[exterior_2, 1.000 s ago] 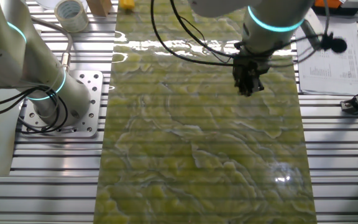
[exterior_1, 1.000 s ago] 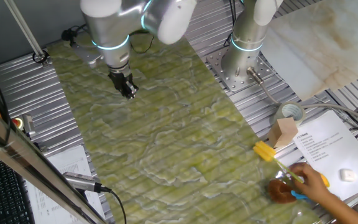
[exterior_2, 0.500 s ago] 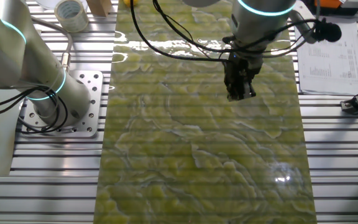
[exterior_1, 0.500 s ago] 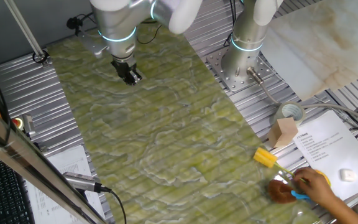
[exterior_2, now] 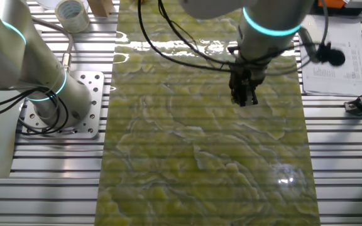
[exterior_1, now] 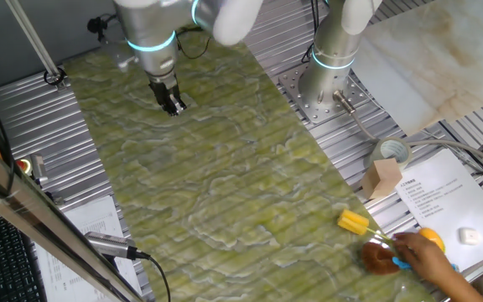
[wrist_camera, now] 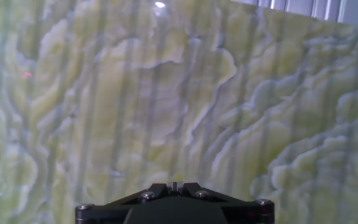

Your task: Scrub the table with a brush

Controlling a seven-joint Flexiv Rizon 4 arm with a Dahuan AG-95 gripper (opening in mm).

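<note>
The table (exterior_1: 225, 184) is a yellow-green marbled sheet with pale veins; it also shows in the other fixed view (exterior_2: 200, 163) and fills the hand view (wrist_camera: 166, 93). My gripper (exterior_1: 173, 106) hangs over the table's far part, fingers pointing down, shut and empty; it also shows in the other fixed view (exterior_2: 244, 98) and in the hand view (wrist_camera: 175, 185). The brush (exterior_1: 353, 221), with its yellow blocky head, lies at the table's near right edge, far from my gripper. A person's hand (exterior_1: 422, 252) holds its thin handle.
A second arm's base (exterior_1: 325, 75) stands right of the table. A tape roll (exterior_1: 390, 153), a cardboard block (exterior_1: 382, 178) and a printed sheet (exterior_1: 443, 197) lie at the right. A brown brush with a blue handle (exterior_1: 381, 258) lies by the hand. A beige slab (exterior_1: 426, 59) lies at the back right.
My gripper has shifted a little across the table's far part, closing fully. The person's hand has moved the brush head slightly leftward and nearer, onto the table's edge.
</note>
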